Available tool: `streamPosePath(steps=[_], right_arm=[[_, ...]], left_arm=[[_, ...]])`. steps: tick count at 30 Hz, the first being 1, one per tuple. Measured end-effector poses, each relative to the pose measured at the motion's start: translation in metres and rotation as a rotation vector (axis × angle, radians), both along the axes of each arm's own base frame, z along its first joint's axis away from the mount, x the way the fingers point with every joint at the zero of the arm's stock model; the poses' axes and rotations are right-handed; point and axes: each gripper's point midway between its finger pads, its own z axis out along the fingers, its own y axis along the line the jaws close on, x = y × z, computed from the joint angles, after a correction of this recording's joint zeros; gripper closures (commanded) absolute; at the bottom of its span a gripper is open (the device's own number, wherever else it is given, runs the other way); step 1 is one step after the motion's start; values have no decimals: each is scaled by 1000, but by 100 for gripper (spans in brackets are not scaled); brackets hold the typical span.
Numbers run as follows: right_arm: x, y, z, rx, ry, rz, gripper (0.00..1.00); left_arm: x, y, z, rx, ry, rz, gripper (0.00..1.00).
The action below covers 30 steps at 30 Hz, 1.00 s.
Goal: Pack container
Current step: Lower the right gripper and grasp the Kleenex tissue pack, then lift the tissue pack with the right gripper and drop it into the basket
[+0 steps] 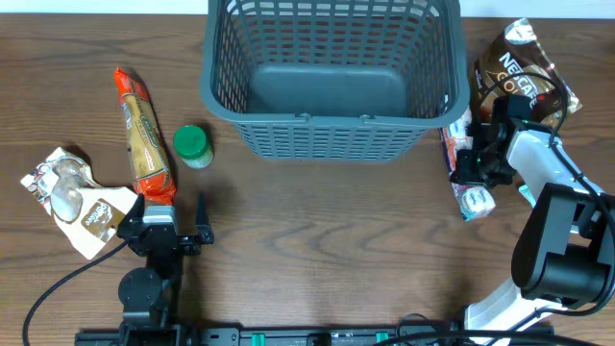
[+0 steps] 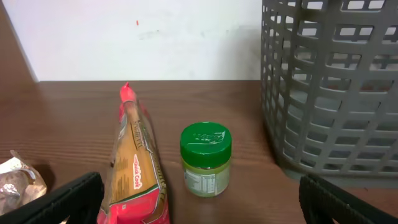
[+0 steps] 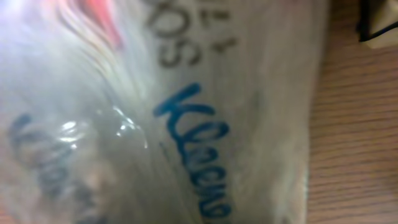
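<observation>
The container (image 1: 332,142) sat at the far middle of the table (image 1: 336,259), a big dark grey plastic basket, rectangular with rounded corners, its sides a lattice of slots and its floor solid and smooth. From the left wrist view its slotted wall (image 2: 336,93) rose tall on the right, standing straight on the wood grain. Just off its near left corner stood a small jar (image 1: 192,146) with a ribbed green lid and a pale body, upright and apart from the basket. Beside that lay a long orange-red quick-cook noodle packet (image 1: 144,135), glossy film crimped at its ends, stretching towards the camera. The left gripper (image 1: 168,213) hung at the packet's near end, its black fingers spread wide apart with nothing between them. Further left lay a crumpled whitish wrapper (image 1: 72,197), flat on the table. Over on the other side, a shiny brown coffee pouch (image 1: 524,67) lay beyond the basket's right corner. The right gripper (image 1: 469,159) was down on a soft, clear-wrapped tissue packet (image 1: 473,200) just beside the basket's right wall. That crinkly film (image 3: 155,124) with blue lettering filled the right wrist view, and whether the claw had closed on it could not be told.
</observation>
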Motion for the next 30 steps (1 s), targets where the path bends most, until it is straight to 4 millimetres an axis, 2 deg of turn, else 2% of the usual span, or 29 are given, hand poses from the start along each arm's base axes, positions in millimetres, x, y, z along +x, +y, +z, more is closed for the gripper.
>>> streamPosePath(steps=[5,8,10,14,15,19,24,30], right_arm=[[-7,5,6,19,22,-5,98],[-8,4,27,10,-1,-37,99],[-2,1,56,-5,-62,-65,98],[9,-4,135,-45,-241,-107,99],[7,-5,156,-57,-283,-116,99],[-11,-6,220,-95,-412,-140,99],[-28,-1,274,-107,-554,-142,99],[-42,17,355,-111,-766,-82,99]], left_arm=[[0,0,0,0,0,0,1],[0,0,0,0,0,0,1],[0,0,0,0,0,0,1],[0,0,0,0,0,0,1],[0,0,0,0,0,0,2],[0,0,0,0,0,0,1],[0,0,0,0,0,0,1],[0,0,0,0,0,0,1]])
